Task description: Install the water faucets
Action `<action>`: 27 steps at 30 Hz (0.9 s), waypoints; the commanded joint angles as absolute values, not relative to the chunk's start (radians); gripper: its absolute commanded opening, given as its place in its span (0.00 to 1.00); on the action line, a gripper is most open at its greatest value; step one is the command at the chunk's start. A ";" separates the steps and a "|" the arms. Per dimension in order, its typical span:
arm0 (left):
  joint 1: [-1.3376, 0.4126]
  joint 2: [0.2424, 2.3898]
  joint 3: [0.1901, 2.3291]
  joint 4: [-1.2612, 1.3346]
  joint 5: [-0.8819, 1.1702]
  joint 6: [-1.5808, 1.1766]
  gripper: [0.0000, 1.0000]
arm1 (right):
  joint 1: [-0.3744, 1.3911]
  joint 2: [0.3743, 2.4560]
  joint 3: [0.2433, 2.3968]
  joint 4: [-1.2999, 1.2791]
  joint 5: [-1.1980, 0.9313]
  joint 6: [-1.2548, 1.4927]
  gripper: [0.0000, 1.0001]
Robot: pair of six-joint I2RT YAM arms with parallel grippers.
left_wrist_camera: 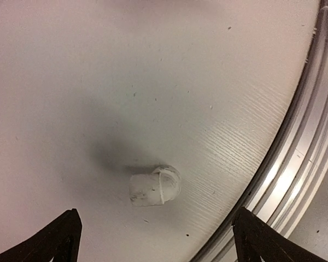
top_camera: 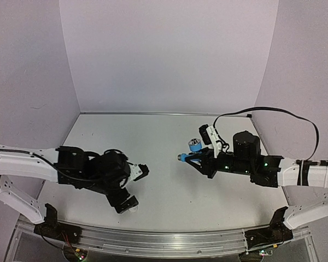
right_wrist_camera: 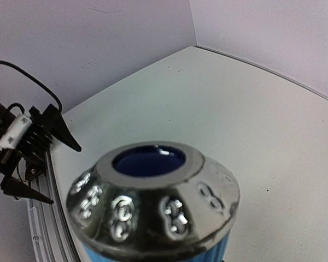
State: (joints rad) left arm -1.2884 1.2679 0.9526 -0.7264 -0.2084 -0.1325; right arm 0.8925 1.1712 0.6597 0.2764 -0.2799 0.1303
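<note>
Light-blue faucet (top_camera: 193, 146) clamped in R gripper (top_camera: 192, 158); knob (right_wrist_camera: 153, 202) stamped 8-like marks

The water faucet (top_camera: 192, 148) is a small light-blue plastic tap. Its silvery round knob (right_wrist_camera: 153, 199) has embossed marks around its side and a dark blue centre. It is held in the right gripper (top_camera: 190, 158), about 1 o'clock from the middle of the table (top_camera: 169, 207). The short blue end points to 9 o'clock and the knob faces up.
</note>
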 commanded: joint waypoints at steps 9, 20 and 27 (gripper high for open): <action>-1.050 1.228 1.004 -0.733 0.219 0.406 0.98 | 0.892 1.099 0.699 0.298 -0.405 0.092 0.00; -1.042 1.296 0.911 -0.668 0.146 0.594 0.96 | 0.893 1.106 0.726 0.278 -0.420 0.084 0.00; -1.042 1.294 0.860 -0.615 0.185 0.679 0.93 | 0.892 1.120 0.725 0.298 -0.418 0.101 0.00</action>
